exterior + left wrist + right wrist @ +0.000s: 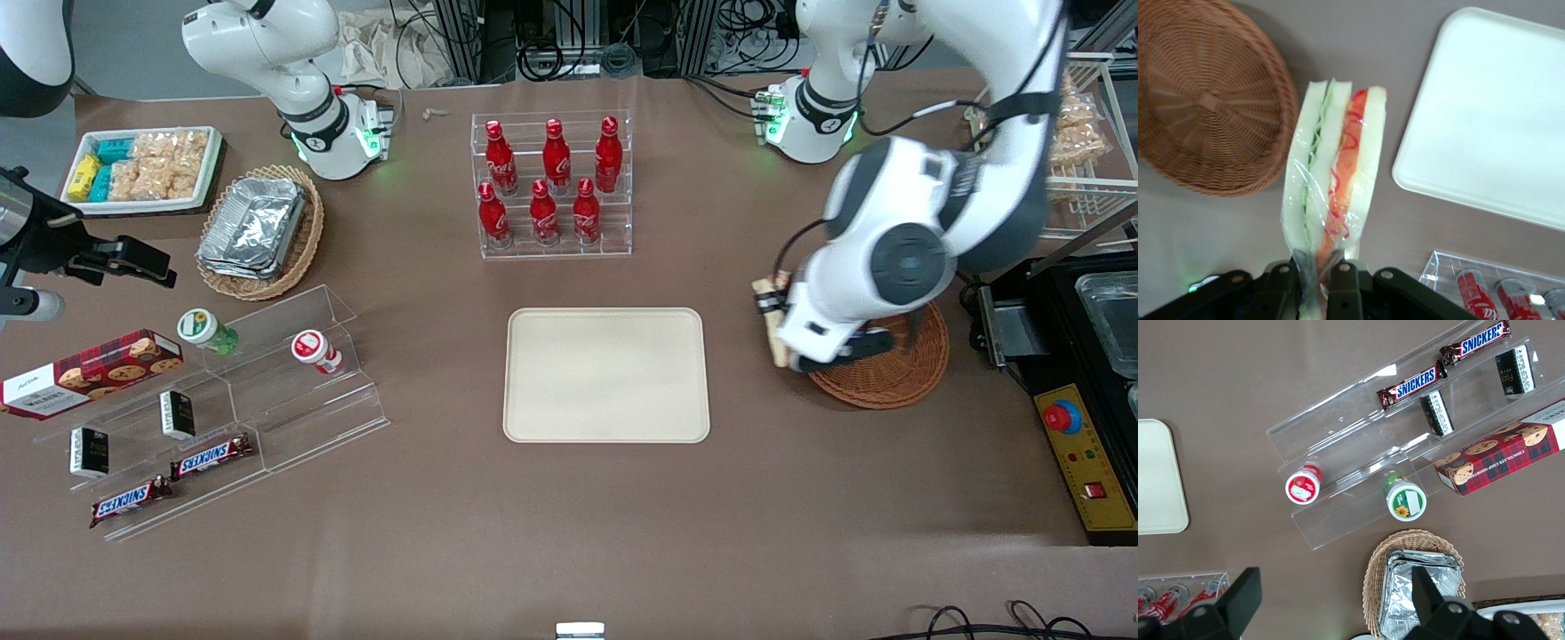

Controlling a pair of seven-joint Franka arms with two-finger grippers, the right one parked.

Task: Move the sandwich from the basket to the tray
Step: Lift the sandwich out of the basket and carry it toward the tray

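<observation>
Brown table surface (569, 533), cables and equipment frames along its edge farthest from the front camera. Cream-beige tray (606, 374), flat, nothing on it, at mid-table. Reddish-brown wicker basket (898, 369), toward the working arm's end, partly covered in the front view by the arm's wrist; the wrist view shows its woven floor bare. Gripper (1317, 283), jaws clamped on one end of the sandwich (1335, 170), which hangs clear of the basket rim, above bare table between basket and tray; red and green filling stripes visible through the clear wrap. In the front view only a sliver of the sandwich shows beside the arm's wrist, just beside the basket. Clear acrylic rack of red cola bottles (551, 182), farther from the front camera than the tray. Toward the parked arm's end: tan wicker basket with foil containers (260, 229); white tray of snack packets (142, 169); stepped acrylic display (222, 409) holding two Snickers bars (212, 456), small dark boxes, a green-lidded cup (206, 330) and a red-lidded cup (316, 351); cookie box (89, 372) resting at its edge. Black control box with red button (1080, 453) at the working arm's end.
</observation>
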